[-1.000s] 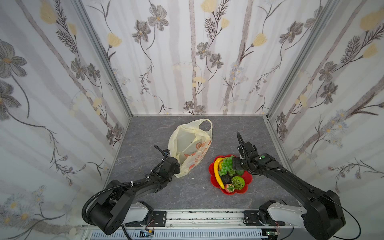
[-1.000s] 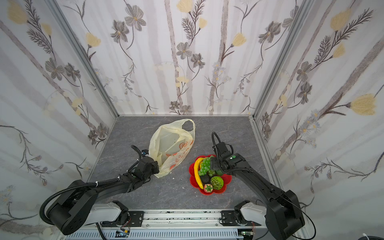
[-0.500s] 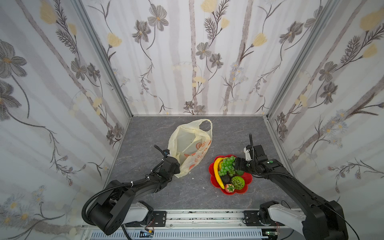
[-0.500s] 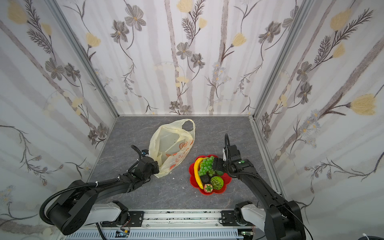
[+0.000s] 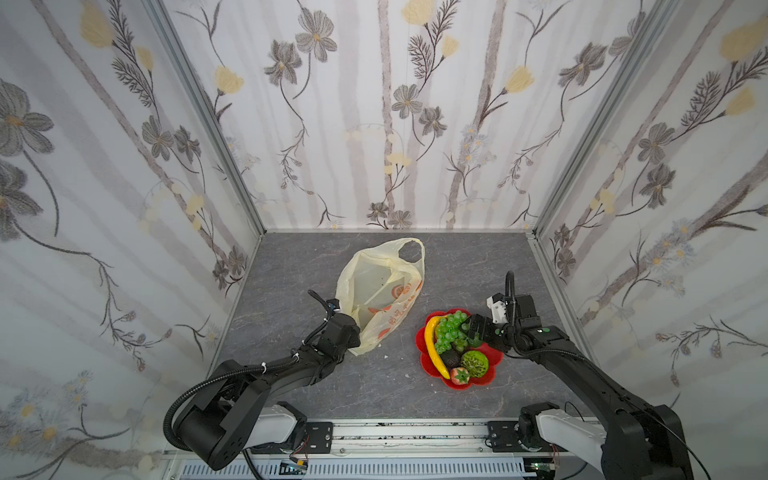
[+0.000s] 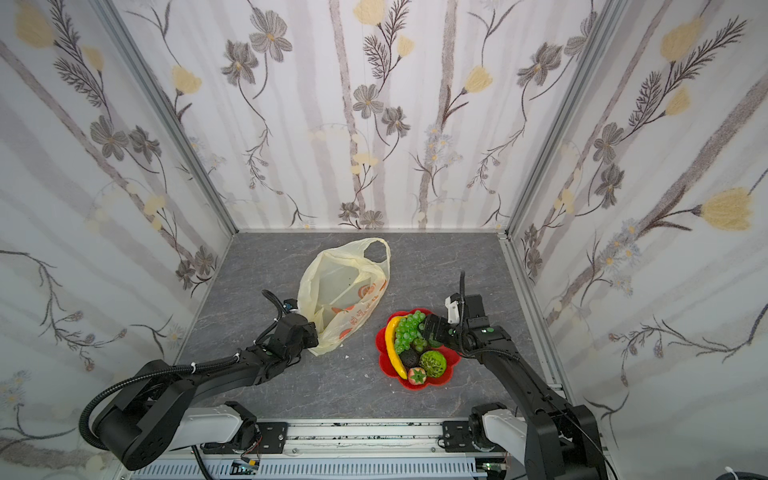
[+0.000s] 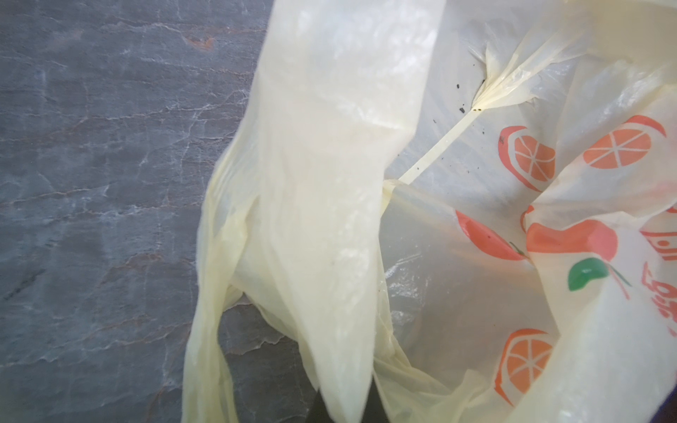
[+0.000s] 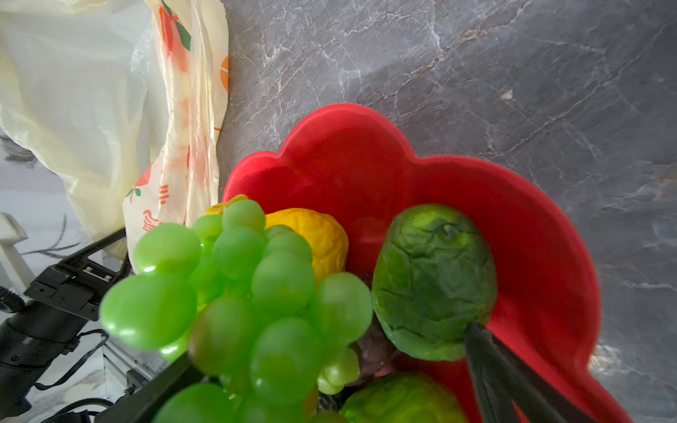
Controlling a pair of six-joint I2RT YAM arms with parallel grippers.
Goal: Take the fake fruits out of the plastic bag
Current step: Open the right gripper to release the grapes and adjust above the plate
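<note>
1. the right gripper (image 5: 477, 330) is still at the right side of the red plate (image 5: 494, 368). its jaws have spread wide and grip nothing.
2. in the right wrist view a wrinkled green fruit (image 8: 432, 278) lies on the plate and touches one finger. the grape bunch (image 8: 241, 293) sits against the other finger. i judge the green fruit has just been let go there.
3. the other fruits are heaped on the same plate: banana (image 5: 434, 349), dark avocado (image 5: 451, 358), bumpy green ball (image 5: 475, 363), strawberry (image 5: 460, 375), and a wrinkled yellow fruit (image 8: 315, 238) behind the grapes.
4. the left gripper (image 7: 342, 408) has not moved. its jaws are closed on a fold of the plastic bag (image 5: 374, 286) and hold the mouth up and open.
5. the bag lies on the grey table (image 5: 374, 386) just beside the plate, where it was a second ago.
6. the left wrist view into the bag shows only film, printed orange slices and a few dark specks, with no fruit. the folds hide some corners.
7. the task looks nearly or fully done. a last check inside the bag seems the sensible next step. the open right jaws should lift clear without knocking the grapes off the plate.
</note>
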